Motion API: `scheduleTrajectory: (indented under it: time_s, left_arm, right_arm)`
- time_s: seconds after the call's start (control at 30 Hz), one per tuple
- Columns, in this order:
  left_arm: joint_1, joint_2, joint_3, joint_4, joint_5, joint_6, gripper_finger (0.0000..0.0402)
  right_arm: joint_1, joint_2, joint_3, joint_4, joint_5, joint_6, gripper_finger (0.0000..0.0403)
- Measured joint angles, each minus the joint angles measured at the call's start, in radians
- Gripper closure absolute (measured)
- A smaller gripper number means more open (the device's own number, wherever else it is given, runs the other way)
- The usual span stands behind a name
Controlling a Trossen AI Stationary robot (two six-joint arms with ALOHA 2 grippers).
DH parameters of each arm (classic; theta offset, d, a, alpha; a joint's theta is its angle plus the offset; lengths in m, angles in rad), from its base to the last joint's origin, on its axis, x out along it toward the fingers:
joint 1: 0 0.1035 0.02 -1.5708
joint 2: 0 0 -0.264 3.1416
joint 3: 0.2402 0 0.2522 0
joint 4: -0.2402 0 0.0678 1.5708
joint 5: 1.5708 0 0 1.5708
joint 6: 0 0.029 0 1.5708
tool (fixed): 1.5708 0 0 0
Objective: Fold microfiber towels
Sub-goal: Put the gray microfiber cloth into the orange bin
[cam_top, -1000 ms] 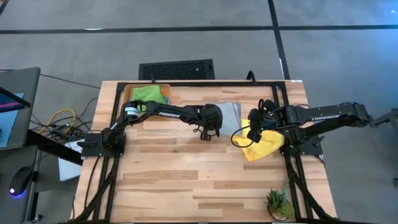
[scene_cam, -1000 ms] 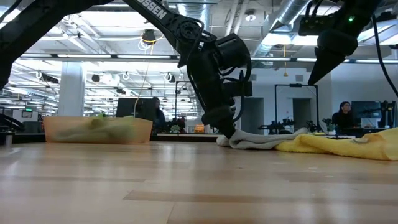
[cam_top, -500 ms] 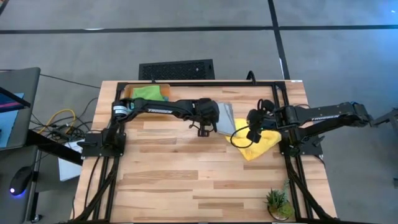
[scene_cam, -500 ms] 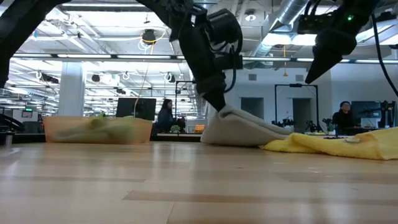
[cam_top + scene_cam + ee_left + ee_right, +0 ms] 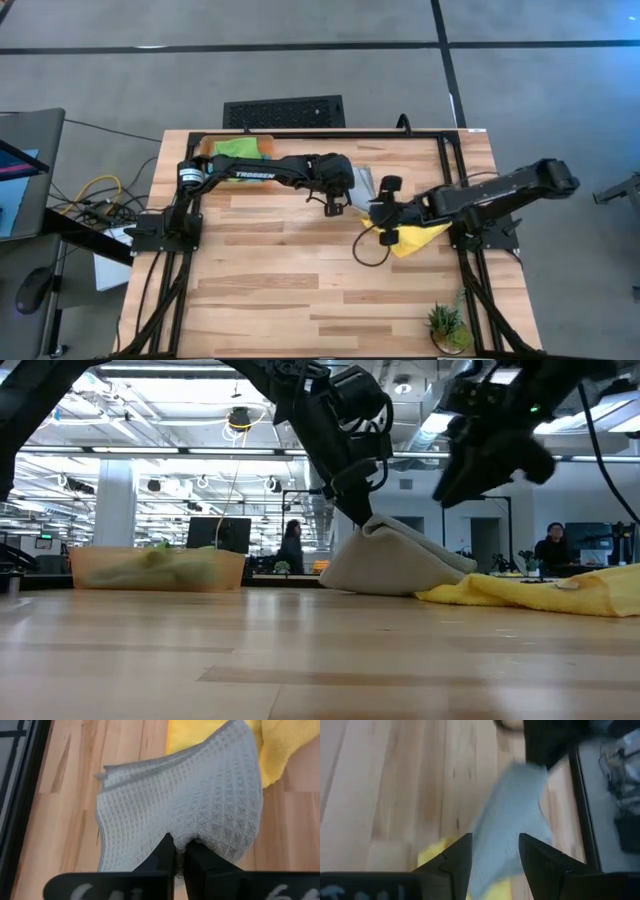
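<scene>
A: What lies on the bench [image 5: 300, 290] around the work?

B: At 11 o'clock of the bench, a shallow bin [image 5: 205, 148] stands with a lime green towel [image 5: 240, 148] inside it. At 5 o'clock, near the corner, there is a small potted plant [image 5: 446, 325]. Beyond the far edge, at 12 o'clock, a dark grate [image 5: 284, 110] lies on the floor.

A: And where are the towels of the task?

B: The light grey towel [image 5: 200, 805] is a little to 1 o'clock from the bench middle. One part of it is raised, so in the low view it makes a small tent [image 5: 390, 560]. The yellow towel [image 5: 415, 238] lies just beside it toward 3 o'clock, touching it and partly under the right arm.

A: What does the left gripper [image 5: 179, 851] do?

B: It pinches a fold of the grey towel; its jaws are clenched on the cloth. The left arm reaches from its base at 9 o'clock across the far part of the bench, with the wrist bent downward to the towel.

A: And the right gripper [image 5: 495, 852]?

B: It hangs above the place where grey and yellow towels meet, with its jaws released and nothing between them. The right arm stretches low from its base at 3 o'clock toward the middle. A black cable [image 5: 365, 245] loops down from it over the bench.

A: Does something stand in the way?

B: The two grippers are near each other over the grey towel, but apart.
</scene>
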Motion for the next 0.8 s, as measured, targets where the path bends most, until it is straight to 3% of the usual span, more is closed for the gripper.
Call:
scheduleTrajectory:
  time_s: [0.43,0.8]
  left_arm:
    - [0.0,0.001,0.0,0.021,0.035,-0.01,0.0401]
    - [-0.001,0.001,0.0,0.023,0.04,-0.022,0.0399]
  right_arm:
    - [-0.01,0.213,0.001,0.183,0.101,0.028,0.0218]
    - [-0.012,0.276,0.001,0.209,0.227,0.05,0.0218]
